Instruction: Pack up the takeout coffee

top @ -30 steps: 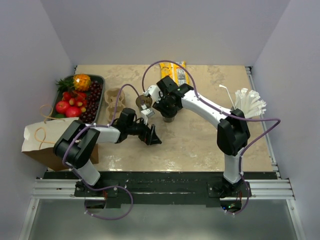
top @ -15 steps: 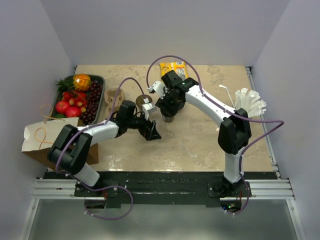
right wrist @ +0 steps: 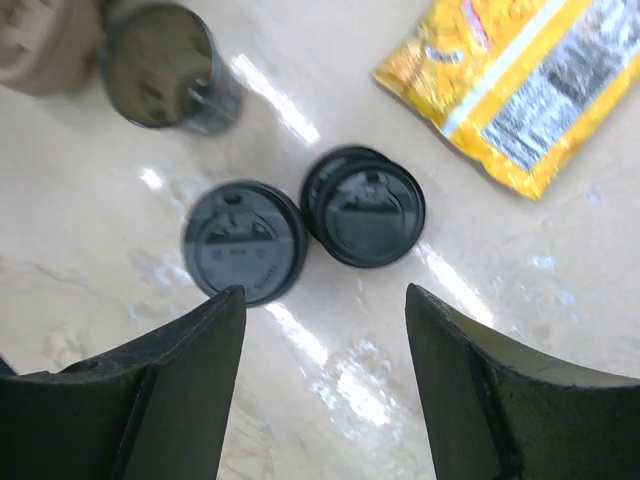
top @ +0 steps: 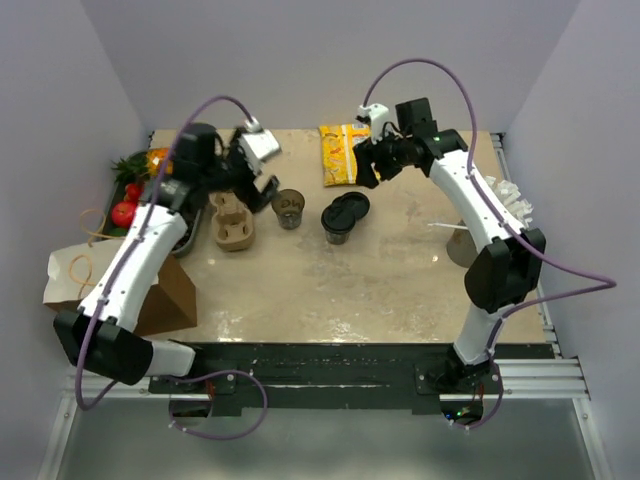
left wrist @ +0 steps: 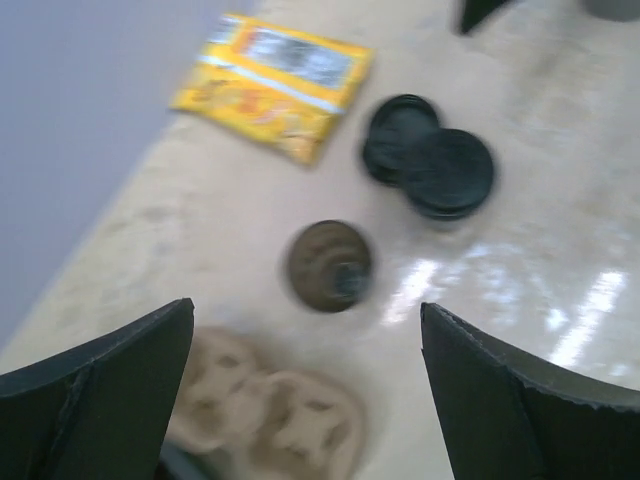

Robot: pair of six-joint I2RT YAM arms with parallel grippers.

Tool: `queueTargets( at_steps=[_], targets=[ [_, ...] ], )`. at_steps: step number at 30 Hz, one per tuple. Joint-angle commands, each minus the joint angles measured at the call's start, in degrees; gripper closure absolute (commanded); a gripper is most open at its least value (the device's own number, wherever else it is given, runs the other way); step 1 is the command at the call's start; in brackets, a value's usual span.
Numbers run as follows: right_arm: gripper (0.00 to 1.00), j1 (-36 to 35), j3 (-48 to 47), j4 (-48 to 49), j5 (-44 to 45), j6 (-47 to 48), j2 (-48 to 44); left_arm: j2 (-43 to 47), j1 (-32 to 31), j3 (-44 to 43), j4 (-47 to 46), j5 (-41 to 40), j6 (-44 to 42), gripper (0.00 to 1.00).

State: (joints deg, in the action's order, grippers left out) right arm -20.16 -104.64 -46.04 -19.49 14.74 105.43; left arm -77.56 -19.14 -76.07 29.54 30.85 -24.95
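Cardboard carrier (top: 232,222) lies lengthwise near-to-far; unlidded cup (top: 289,208) stands upright; left claw (left wrist: 305,312), right claw (right wrist: 325,295) released.

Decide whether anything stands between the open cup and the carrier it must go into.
Nothing visible does. The cup stands just right of the carrier, with only bare table between them. The black lids lie on the cup's other side, away from that path.

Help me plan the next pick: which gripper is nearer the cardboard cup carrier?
Left. The left gripper hangs open just beyond the cup carrier; the right gripper is across the table, past the open cup, by the yellow packet.
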Motion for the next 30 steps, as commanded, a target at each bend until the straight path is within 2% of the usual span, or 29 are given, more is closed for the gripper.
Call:
queueTargets(
  at_steps=[1, 4, 5, 7, 8, 9, 11, 12, 14, 15, 16, 17, 18, 19, 20, 23, 25, 26, 27, 29, 30],
  targets=[
    [0.31, -1.11, -0.83, 4.91, -13.70, -5.24, -2.07, 3.46, 9.80, -16.63, 19.23, -10.96, -9.06, 0.00],
    [0.24, -1.46, 1.01, 8.50, -19.86, -8.14, -1.02, 6.35, 16.13, -18.94, 21.00, -14.75, -8.54, 0.00],
    [0.21, -2.50, 1.37, 10.95, -20.32, -8.93, -0.93, 7.32, 17.37, -18.68, 20.65, -15.72, -8.01, 0.00],
    [0.21, -5.04, -0.20, 11.50, -20.24, -8.25, 0.65, 9.00, 19.14, -16.75, 19.59, -16.17, -6.79, 0.00],
    [0.15, -5.93, -2.74, 11.15, -19.81, -7.80, 1.18, 8.92, 19.14, -16.04, 19.42, -16.00, -6.78, 0.00],
    [0.01, -6.38, -3.98, 10.98, -19.54, -8.15, 1.88, 7.00, 19.14, -16.04, 19.85, -14.26, -7.21, 0.00],
    [0.01, -6.38, -7.05, 10.45, -19.28, -10.08, 2.94, 2.61, 19.14, -19.01, 22.12, -11.53, -9.40, 0.00],
    [0.01, -6.29, -7.50, 9.92, -18.75, -10.43, 2.59, -3.68, 19.14, -25.03, 27.27, -8.47, -12.37, 0.00],
    [0.01, -6.12, -8.47, 6.95, -17.52, -9.82, 0.23, -11.08, 19.14, -32.61, 33.10, -7.74, -13.63, 0.02],
    [0.01, -6.20, -9.00, 5.19, -16.12, -9.47, -0.22, -17.47, 19.14, -39.52, 36.87, -9.22, -11.98, 0.02],
    [0.01, -6.12, -9.35, 3.35, -15.76, -9.21, -0.48, -19.89, 19.14, -42.03, 37.95, -10.19, -10.05, 0.02],
    [0.01, -6.03, -8.66, 0.80, -15.24, -9.03, -1.27, -21.22, 19.14, -42.23, 34.74, -12.02, -6.38, 0.00],
    [0.01, -6.03, -7.17, 0.69, -12.27, -10.25, -2.32, -21.75, 19.14, -40.84, 32.45, -13.52, 1.23, 0.00],
    [0.01, -5.94, -3.07, 1.82, -10.76, -11.30, -3.38, -20.89, 19.14, -38.47, 29.81, -12.58, 4.61, 0.00],
    [0.01, -5.68, -1.20, 2.35, -10.14, -11.84, -5.47, -19.66, 19.14, -32.71, 24.65, -11.96, 7.78, 0.00],
    [0.02, -5.24, 4.70, 4.81, -8.65, -12.72, -8.74, -19.03, 17.03, -27.66, 23.38, -13.27, 13.42, 0.02],
    [0.04, -5.24, 5.76, 5.08, -7.68, -11.85, -10.68, -19.38, 17.20, -24.58, 21.71, -13.10, 16.94, 0.10],
    [0.05, -5.24, 5.94, 4.74, -7.15, -11.23, -11.12, -19.65, 17.12, -22.39, 19.87, -13.36, 18.00, 0.26],
    [0.05, -5.24, 6.11, 4.47, -6.45, -11.23, -11.38, -21.21, 17.11, -21.84, 19.25, -14.06, 20.53, 0.33],
    [0.07, -5.24, 6.46, 4.12, -3.90, -11.75, -11.38, -23.59, 16.24, -21.23, 19.24, -14.76, 22.39, 0.45],
    [0.07, -5.24, 6.55, 4.03, -3.81, -11.84, -11.38, -25.52, 15.54, -20.79, 19.07, -17.99, 22.05, 0.45]
  ],
)
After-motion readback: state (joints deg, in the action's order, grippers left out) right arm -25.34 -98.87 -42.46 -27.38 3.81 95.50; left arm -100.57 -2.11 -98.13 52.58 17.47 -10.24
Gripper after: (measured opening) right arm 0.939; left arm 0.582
